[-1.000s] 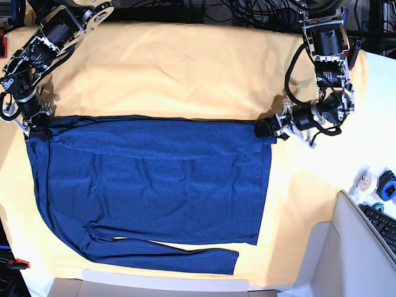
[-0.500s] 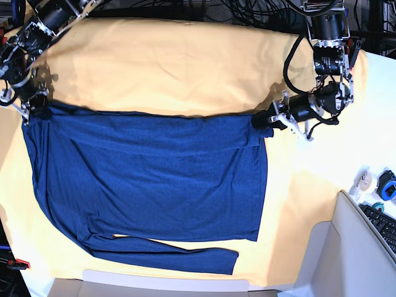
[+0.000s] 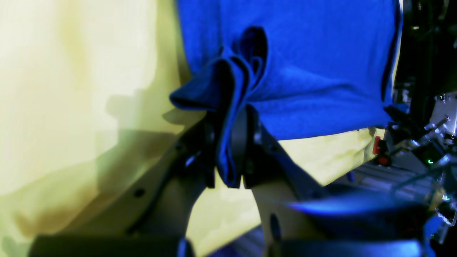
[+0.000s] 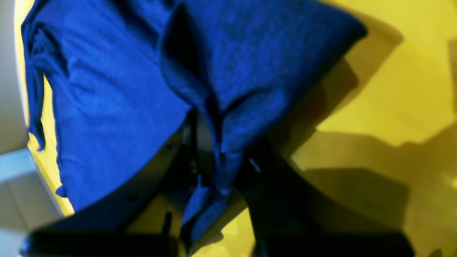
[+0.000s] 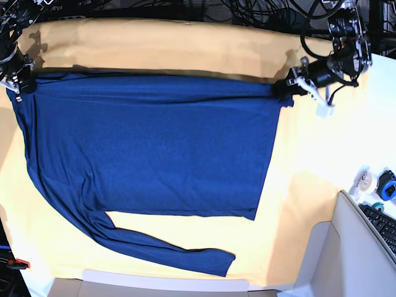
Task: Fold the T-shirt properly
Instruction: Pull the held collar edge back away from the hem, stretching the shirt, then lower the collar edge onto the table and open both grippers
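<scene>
my left gripper (image 5: 286, 87): pinching shirt (image 5: 148, 154) corner | my right gripper (image 5: 20, 85): pinching opposite corner | shirt stretched between them

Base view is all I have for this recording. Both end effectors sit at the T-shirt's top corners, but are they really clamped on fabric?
Observer: Yes. The left end effector has a bunched fold of the T-shirt pinched between its fingers.
Operator: And the right?
Observer: The right end effector pinches gathered fabric too, with a tail hanging below its fingers.
Operator: Is the cloth underneath caught as well?
Observer: No; the yellow cloth lies apart in both wrist views.
</scene>
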Controlling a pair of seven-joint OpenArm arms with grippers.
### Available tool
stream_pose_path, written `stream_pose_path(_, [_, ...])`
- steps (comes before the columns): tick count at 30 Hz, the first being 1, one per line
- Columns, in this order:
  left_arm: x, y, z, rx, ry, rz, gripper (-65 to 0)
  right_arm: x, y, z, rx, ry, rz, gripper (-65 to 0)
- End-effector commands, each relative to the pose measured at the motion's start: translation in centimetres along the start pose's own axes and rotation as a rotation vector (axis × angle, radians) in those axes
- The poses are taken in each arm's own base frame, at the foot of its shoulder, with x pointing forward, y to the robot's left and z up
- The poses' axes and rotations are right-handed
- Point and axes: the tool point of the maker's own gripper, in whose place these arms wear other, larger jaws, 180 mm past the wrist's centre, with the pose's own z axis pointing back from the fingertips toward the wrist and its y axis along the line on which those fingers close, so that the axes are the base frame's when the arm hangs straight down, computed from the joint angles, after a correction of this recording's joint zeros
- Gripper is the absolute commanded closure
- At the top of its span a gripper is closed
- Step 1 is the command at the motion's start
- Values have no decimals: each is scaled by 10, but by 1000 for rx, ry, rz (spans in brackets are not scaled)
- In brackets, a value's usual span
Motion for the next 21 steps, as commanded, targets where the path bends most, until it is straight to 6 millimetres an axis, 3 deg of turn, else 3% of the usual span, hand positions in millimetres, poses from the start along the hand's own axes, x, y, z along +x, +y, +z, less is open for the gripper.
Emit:
stream_pose_path(1, [11, -1, 11, 12, -42, -30, 0, 19, -1, 10, -14, -69, 38, 0])
stream_pose_path(13, [-29, 8, 27, 54, 9, -4, 0, -29, -56, 27, -117, 32, 83, 0])
stream_pose_path(21, [-42, 14, 32, 71, 27, 18, 0, -41, -76, 36, -166, 62, 82, 0])
